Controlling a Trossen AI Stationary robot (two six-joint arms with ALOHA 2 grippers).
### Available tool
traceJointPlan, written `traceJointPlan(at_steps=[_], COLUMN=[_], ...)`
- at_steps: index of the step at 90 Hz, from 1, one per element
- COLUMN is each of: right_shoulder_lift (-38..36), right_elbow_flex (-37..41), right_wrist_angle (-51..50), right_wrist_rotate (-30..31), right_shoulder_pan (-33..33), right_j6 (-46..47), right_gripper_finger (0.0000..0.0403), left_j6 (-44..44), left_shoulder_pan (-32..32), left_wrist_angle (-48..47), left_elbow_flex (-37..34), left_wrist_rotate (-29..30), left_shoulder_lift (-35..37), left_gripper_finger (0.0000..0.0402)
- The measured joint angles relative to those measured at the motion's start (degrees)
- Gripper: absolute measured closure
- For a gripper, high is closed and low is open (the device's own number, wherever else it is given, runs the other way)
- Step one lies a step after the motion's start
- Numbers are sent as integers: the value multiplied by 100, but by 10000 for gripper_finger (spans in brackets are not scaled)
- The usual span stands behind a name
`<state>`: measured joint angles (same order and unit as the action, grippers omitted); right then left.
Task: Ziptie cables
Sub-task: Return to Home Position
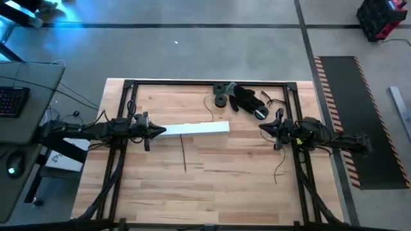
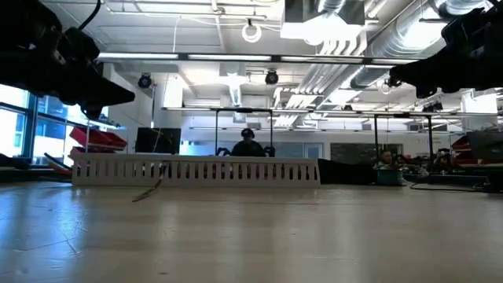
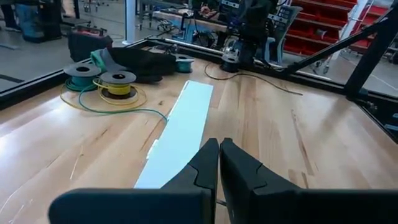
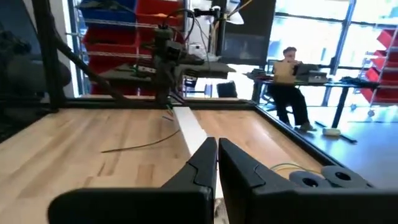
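A thin dark cable (image 1: 184,154) lies on the wooden table, running from the long white perforated strip (image 1: 196,129) toward the near edge; it also shows in the right wrist view (image 4: 140,145). A second thin cable (image 1: 280,168) lies by the right arm. My left gripper (image 1: 160,131) is shut and hovers above the strip's left end (image 3: 163,163), clear of it in the low view (image 2: 126,96). My right gripper (image 1: 262,127) is shut, raised off the table, right of the strip (image 4: 189,127), with nothing between its fingers.
A black lumpy heap (image 1: 248,99) with round black spools (image 1: 221,95) sits at the far middle. Green and yellow wire (image 3: 115,106) loops around two spools (image 3: 117,79). A black frame (image 1: 128,83) borders the table. A person sits beyond the table (image 4: 287,74).
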<state>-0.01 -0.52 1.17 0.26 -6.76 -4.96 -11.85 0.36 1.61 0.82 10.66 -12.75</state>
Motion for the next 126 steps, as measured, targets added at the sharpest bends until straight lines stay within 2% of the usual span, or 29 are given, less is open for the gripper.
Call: traceJointPlan(at_steps=[68,82,107,126], right_shoulder_lift=[66,66,70,76], right_elbow_flex=[3,3,3,3], right_wrist_angle=[-4,-2,-2,-3], right_wrist_rotate=[-42,-44,-44,-44], right_shoulder_pan=[-5,-5,-5,-5], right_j6=[-2,-2,-2,-2], right_gripper_finger=[403,403,403,403], left_j6=[-1,24,1486,2001], left_shoulder_pan=[-2,-9,-1,-2], left_wrist_angle=[-2,-2,-113,-122], left_elbow_flex=[0,0,-2,-4], left_wrist_rotate=[0,-7,-757,-843], left_shoulder_lift=[3,306,533,734], left_gripper_finger=[402,402,402,402])
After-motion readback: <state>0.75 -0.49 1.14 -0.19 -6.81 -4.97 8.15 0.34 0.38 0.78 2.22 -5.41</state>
